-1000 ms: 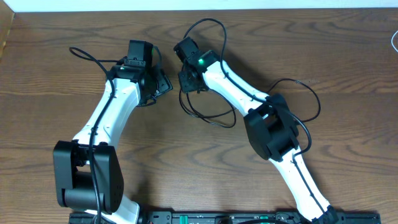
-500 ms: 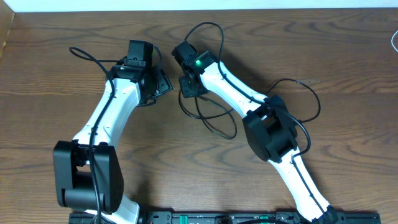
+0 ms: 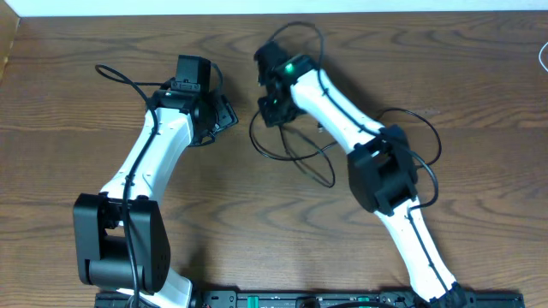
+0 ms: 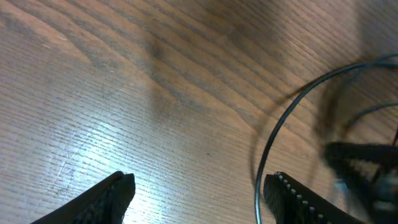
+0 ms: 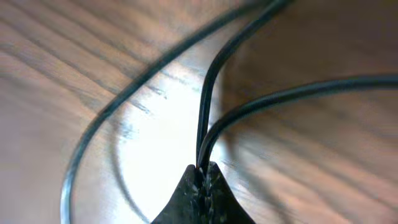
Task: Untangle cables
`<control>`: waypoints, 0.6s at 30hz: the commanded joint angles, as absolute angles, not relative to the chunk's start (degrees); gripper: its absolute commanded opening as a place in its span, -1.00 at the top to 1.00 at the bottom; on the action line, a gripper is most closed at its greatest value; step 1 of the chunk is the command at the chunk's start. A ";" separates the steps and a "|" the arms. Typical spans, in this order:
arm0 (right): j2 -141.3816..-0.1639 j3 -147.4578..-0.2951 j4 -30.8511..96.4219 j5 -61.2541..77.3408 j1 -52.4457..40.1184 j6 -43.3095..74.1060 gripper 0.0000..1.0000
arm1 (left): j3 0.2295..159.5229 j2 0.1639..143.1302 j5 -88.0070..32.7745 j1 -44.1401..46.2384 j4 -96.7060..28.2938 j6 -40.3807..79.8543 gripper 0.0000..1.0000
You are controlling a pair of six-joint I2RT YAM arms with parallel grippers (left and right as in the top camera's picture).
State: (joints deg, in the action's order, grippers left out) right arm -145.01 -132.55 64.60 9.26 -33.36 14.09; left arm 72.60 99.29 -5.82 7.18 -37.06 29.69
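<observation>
A thin black cable (image 3: 295, 156) lies in loose loops on the wooden table, just below my right gripper. My right gripper (image 3: 272, 104) is shut on the black cable; in the right wrist view two strands (image 5: 214, 99) run up out of the closed fingertips (image 5: 202, 177). My left gripper (image 3: 224, 115) is open and empty, left of the loops. In the left wrist view its two fingers (image 4: 199, 193) stand wide apart above bare wood, with a cable loop (image 4: 273, 134) curving close to the right finger.
Each arm's own black lead arcs over the table, one at the left (image 3: 116, 75) and one at the right (image 3: 428, 128). A white cord end (image 3: 544, 58) shows at the right edge. The table's far edge (image 3: 274, 12) is close behind the grippers.
My right gripper has moved right and toward the far edge with the cable in it, dragging the loops rightward. The left arm has not moved.
</observation>
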 commanded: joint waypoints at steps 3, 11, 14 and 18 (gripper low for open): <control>-134.61 -140.18 67.72 11.16 -29.52 8.43 0.98 | 72.97 99.66 -5.30 7.14 -37.10 28.97 -0.92; -119.13 -140.90 66.48 11.09 -20.01 8.05 0.98 | 72.97 99.66 -5.30 7.14 -37.10 28.97 -0.98; -114.96 -140.90 65.76 11.11 -14.76 8.32 0.98 | 72.97 99.66 -5.30 7.14 -37.08 28.97 -0.98; -111.68 -140.90 66.22 11.11 -6.98 8.73 0.98 | 72.97 99.66 -5.30 7.14 -37.10 28.97 -0.99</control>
State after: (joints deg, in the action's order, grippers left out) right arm -111.87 -140.94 65.43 10.92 -10.61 9.32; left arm 72.60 99.29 -5.85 7.18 -37.06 29.61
